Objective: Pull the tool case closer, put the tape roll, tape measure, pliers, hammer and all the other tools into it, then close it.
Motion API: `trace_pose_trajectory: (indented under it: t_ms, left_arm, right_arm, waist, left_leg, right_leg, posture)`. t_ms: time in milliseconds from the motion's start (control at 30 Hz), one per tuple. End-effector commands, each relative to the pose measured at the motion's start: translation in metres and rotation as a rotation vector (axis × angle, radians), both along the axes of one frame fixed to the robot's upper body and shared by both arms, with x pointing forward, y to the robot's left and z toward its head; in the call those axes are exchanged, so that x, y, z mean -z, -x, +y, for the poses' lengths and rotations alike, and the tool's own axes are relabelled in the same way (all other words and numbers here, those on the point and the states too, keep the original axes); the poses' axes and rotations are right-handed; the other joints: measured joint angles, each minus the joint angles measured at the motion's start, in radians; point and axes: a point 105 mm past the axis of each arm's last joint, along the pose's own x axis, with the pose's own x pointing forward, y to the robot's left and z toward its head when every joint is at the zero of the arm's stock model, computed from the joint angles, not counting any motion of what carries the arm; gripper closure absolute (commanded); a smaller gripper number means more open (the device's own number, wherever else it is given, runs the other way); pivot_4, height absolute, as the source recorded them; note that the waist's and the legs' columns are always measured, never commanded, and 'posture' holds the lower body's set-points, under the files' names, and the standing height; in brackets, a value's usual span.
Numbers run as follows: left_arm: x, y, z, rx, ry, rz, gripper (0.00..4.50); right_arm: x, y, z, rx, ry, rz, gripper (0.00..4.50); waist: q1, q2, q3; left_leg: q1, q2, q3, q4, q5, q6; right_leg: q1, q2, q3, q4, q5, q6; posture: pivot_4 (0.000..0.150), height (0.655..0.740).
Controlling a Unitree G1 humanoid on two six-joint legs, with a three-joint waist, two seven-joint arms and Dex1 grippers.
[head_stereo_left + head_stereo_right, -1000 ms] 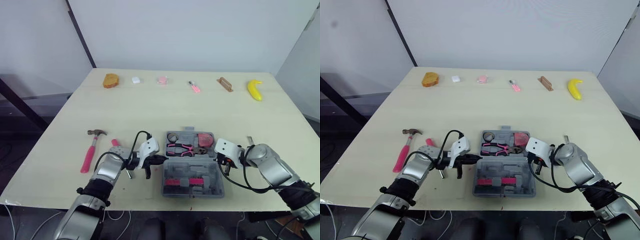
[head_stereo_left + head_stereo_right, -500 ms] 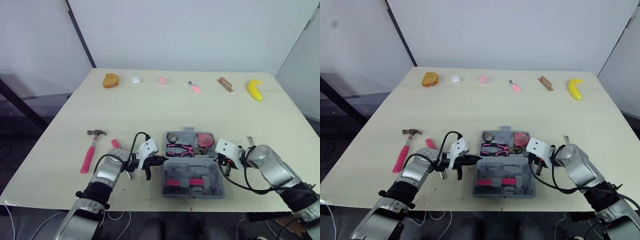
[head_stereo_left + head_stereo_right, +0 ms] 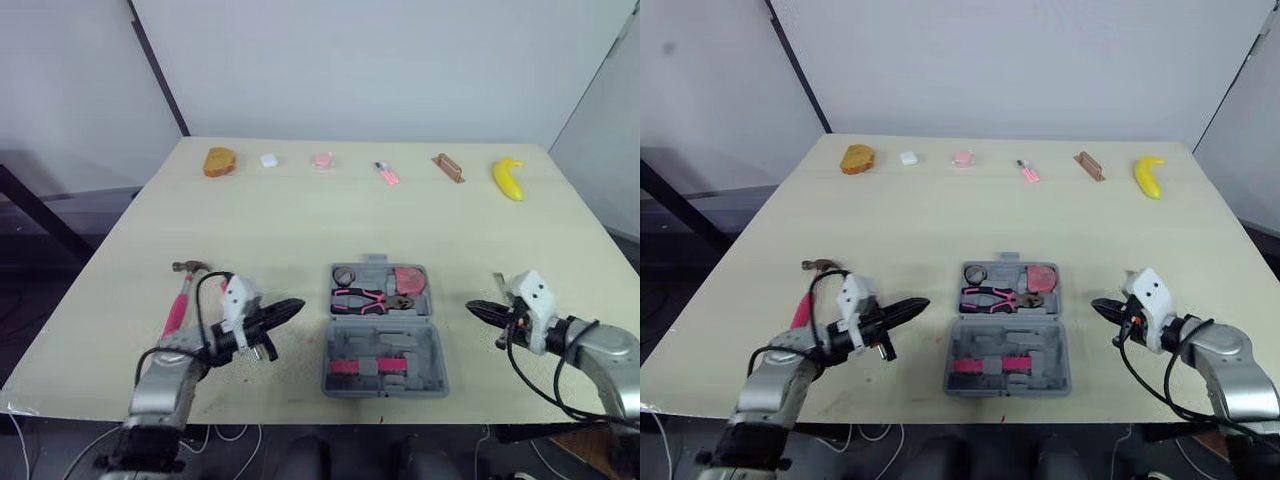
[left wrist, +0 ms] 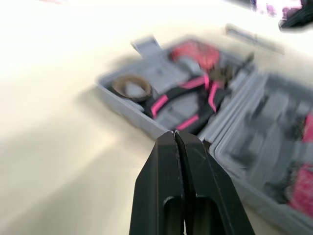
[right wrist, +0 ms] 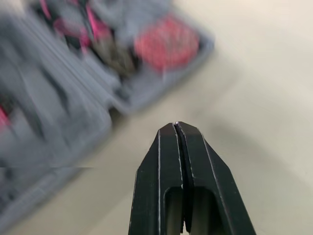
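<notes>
At the near edge of the table [image 3: 300, 215]: open tool case [image 3: 385, 352] between two empty grippers.

Left gripper [image 3: 296, 304]: fingers pressed together, nothing held, tips aimed at the case from its left, clear of it. Right gripper [image 3: 471, 307]: fingers likewise pressed together, nothing held, tips aimed at the case from its right, clear of it. Case lies fully open and flat. Its far half holds the tape roll [image 3: 345, 275] at the left corner, the pliers [image 3: 362, 297] just nearer, and the red tape measure [image 3: 408, 279] at the right. Hammer [image 3: 178, 302] with pink handle lies on the table outside the case, left of the left gripper, head towards the far side. A banana [image 3: 508, 179] and other small items line the far edge, well apart from the case.
</notes>
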Motion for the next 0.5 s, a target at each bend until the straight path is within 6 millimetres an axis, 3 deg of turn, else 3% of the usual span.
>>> trace_pose_trajectory:
  t_ms: [33, 67, 133, 200, 267, 333, 500]
  left_arm:
    - [-0.009, 0.027, 0.032, -0.110, 0.077, -0.007, 3.40]
    - [-0.006, 0.034, 0.043, -0.148, 0.080, 0.014, 2.91]
    - [0.002, 0.050, 0.070, -0.245, 0.072, 0.049, 2.48]
    - [0.007, 0.064, 0.092, -0.326, 0.063, 0.072, 1.65]
    - [0.011, 0.076, 0.105, -0.379, 0.054, 0.094, 0.79]
    - [0.015, 0.084, 0.113, -0.409, 0.051, 0.113, 0.04]
    - [0.026, 0.099, 0.126, -0.456, 0.043, 0.154, 0.04]
  right_arm:
    - [-0.010, 0.020, -0.020, 0.079, -0.083, -0.072, 3.36]
    - [-0.009, 0.027, -0.026, 0.097, -0.091, -0.070, 2.84]
    - [-0.007, 0.048, -0.043, 0.143, -0.101, -0.059, 2.39]
    - [-0.005, 0.069, -0.060, 0.192, -0.098, -0.039, 1.55]
    - [0.001, 0.087, -0.078, 0.247, -0.077, -0.012, 0.57]
    - [0.003, 0.098, -0.090, 0.292, -0.080, 0.006, 0.00]
    - [0.010, 0.111, -0.105, 0.358, -0.080, 0.032, 0.00]
  waist:
    - [0.002, 0.001, 0.000]
    - [0.003, 0.001, 0.000]
    - [0.002, 0.001, 0.000]
    - [0.004, 0.001, 0.001]
    - [0.003, 0.002, 0.001]
    - [0.003, 0.001, 0.001]
    - [0.001, 0.001, 0.000]
  left_leg:
    - [0.001, 0.000, 0.000, 0.000, 0.000, 0.000]
    - [0.001, -0.001, 0.000, -0.001, 0.000, 0.000]
    - [0.001, 0.000, 0.001, -0.001, 0.000, 0.000]
    - [0.001, 0.000, 0.001, -0.002, 0.000, 0.000]
    - [0.002, 0.000, 0.001, -0.003, 0.000, 0.000]
    - [0.003, 0.000, 0.002, -0.003, 0.000, 0.000]
    - [0.005, 0.001, 0.004, -0.002, 0.000, 0.000]
  right_leg:
    - [0.001, -0.001, 0.000, 0.000, 0.000, 0.000]
    - [0.001, -0.001, 0.000, -0.001, 0.000, 0.000]
    - [0.001, -0.001, 0.000, -0.001, 0.000, 0.000]
    - [0.001, -0.002, 0.000, -0.002, -0.001, 0.000]
    - [0.001, -0.002, 0.000, -0.003, -0.001, 0.000]
    - [0.001, -0.002, 0.001, -0.003, -0.003, -0.004]
    - [0.001, -0.007, 0.002, -0.003, -0.003, -0.004]
  posture:
    - [0.150, 0.7400]
    - [0.150, 0.7400]
    - [0.150, 0.7400]
    - [0.150, 0.7400]
    - [0.150, 0.7400]
    - [0.150, 0.7400]
    - [0.150, 0.7400]
